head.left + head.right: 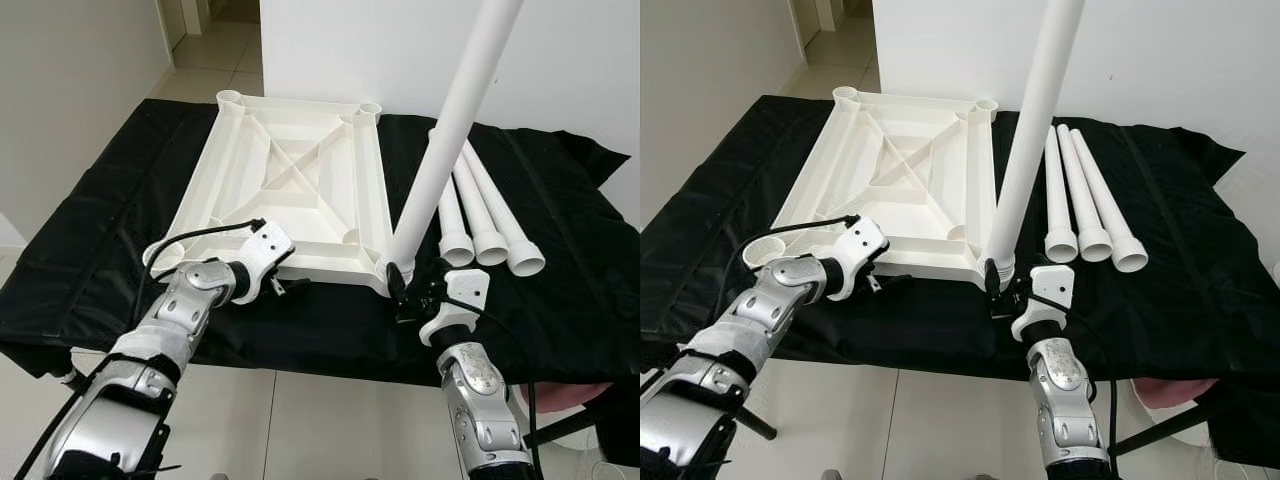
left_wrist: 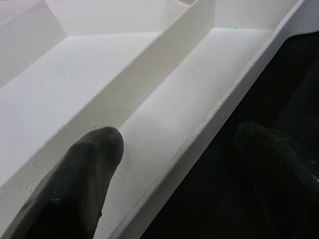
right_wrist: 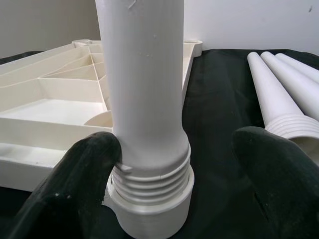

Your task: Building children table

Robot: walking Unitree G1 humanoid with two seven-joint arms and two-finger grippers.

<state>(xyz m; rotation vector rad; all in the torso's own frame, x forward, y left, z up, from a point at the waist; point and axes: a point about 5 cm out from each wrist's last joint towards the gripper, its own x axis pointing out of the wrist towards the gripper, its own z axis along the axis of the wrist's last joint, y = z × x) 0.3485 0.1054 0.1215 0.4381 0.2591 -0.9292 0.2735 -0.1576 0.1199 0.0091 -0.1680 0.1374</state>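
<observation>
On the left, the left gripper [image 1: 285,283] is at the near edge of the white plastic children's tabletop [image 1: 290,180], which lies upside down, ribs up, on the desk covered in black cloth [image 1: 90,250]. In the left wrist view its fingers [image 2: 82,184] are spread either side of the tabletop's rim, one over the white inside, one over the black cloth; whether they touch it I cannot tell. At the tabletop's near right corner a long white plastic table leg [image 1: 450,120] stands nearly upright, its threaded end [image 3: 152,184] seated in the corner socket. The right gripper [image 1: 405,290] is at the base of this leg, fingers [image 3: 84,179] spread, one touching the threads, the other apart from it. Further right, three more white tapered legs [image 1: 490,215] lie side by side on the cloth.
</observation>
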